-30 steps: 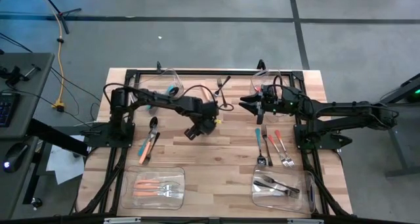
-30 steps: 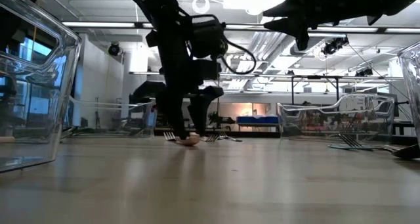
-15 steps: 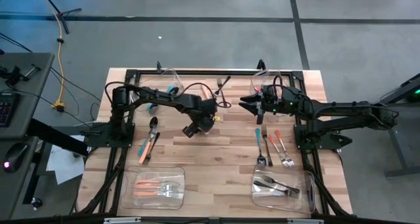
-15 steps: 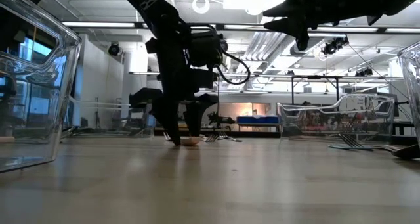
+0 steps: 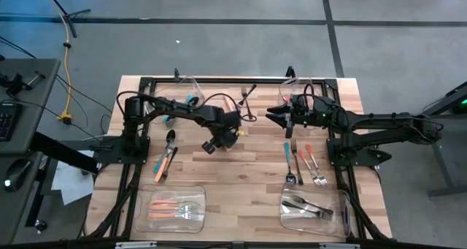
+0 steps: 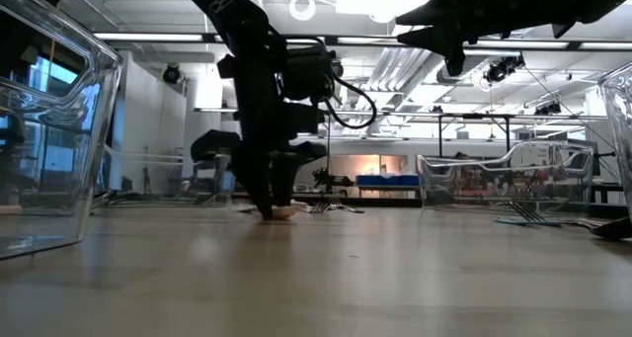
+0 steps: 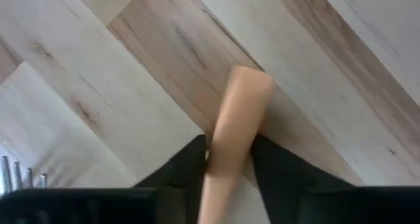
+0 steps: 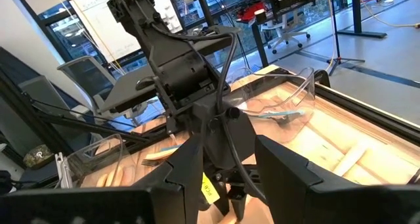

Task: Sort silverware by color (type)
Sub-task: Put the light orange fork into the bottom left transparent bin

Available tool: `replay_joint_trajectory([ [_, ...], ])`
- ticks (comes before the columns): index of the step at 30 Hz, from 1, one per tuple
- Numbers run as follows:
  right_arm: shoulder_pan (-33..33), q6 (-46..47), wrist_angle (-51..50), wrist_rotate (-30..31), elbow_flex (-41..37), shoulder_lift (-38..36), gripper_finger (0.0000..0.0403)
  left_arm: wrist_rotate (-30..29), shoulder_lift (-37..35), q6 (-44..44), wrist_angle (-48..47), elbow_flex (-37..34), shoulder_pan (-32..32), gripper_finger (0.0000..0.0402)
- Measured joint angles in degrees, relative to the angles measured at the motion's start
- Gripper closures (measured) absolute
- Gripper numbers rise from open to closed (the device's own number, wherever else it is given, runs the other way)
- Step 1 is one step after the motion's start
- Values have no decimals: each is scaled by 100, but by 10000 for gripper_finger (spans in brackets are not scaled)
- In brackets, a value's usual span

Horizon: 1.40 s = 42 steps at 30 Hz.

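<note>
My left gripper [image 5: 211, 144] is down at the table's middle, closing on an orange-handled utensil [image 7: 237, 106] that lies on the wood; the low view shows its fingers [image 6: 271, 201] at table level. My right gripper [image 5: 271, 117] hovers open above the table, right of centre, touching nothing [image 8: 233, 179]. Loose silverware lies flat: a black spoon with orange and teal pieces [image 5: 166, 158] on the left, a teal spoon and red-orange forks [image 5: 303, 163] on the right, dark forks [image 5: 248, 97] near the far edge. My left gripper has the orange handle [image 7: 226, 159] between its two fingers [image 7: 279, 175], which stand on either side of it and come from above, pointing down. The fingers lie across the handle. Its free end [image 7: 248, 79] sticks out past them, low over the table.
Clear bins stand at the corners: near left [image 5: 177, 207] with orange-handled pieces, near right [image 5: 312, 210] with dark ones, far left [image 5: 187, 94] with a teal piece, far right [image 5: 300, 85]. Bare wood lies between the near bins.
My left gripper has turned a little over the orange utensil, and its fingers, spread apart a second ago in the low view, are closing on the handle. The utensil has stayed on the table.
</note>
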Motion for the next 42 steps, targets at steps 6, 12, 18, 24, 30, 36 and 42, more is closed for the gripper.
replay_joint_trajectory([
  [6,-2,0,-2,0,0,0,279,-13,2,-388,27,0,-2,360],
  [12,-1,1,0,0,1,0,279,-26,-39,-492,73,-2,-2,360],
  [18,0,-4,4,0,-1,0,279,-10,-278,-981,78,132,76,360],
  [24,-4,-28,113,0,-1,0,279,293,-877,-1814,118,179,219,360],
  [30,-4,-174,179,2,-1,0,279,378,-1755,-2671,515,54,236,360],
  [36,-4,-175,179,0,-1,0,279,616,-2948,-4162,2400,-927,231,360],
  [42,-2,-490,202,-203,-1,0,279,575,-4050,-5649,4832,-2289,67,360],
])
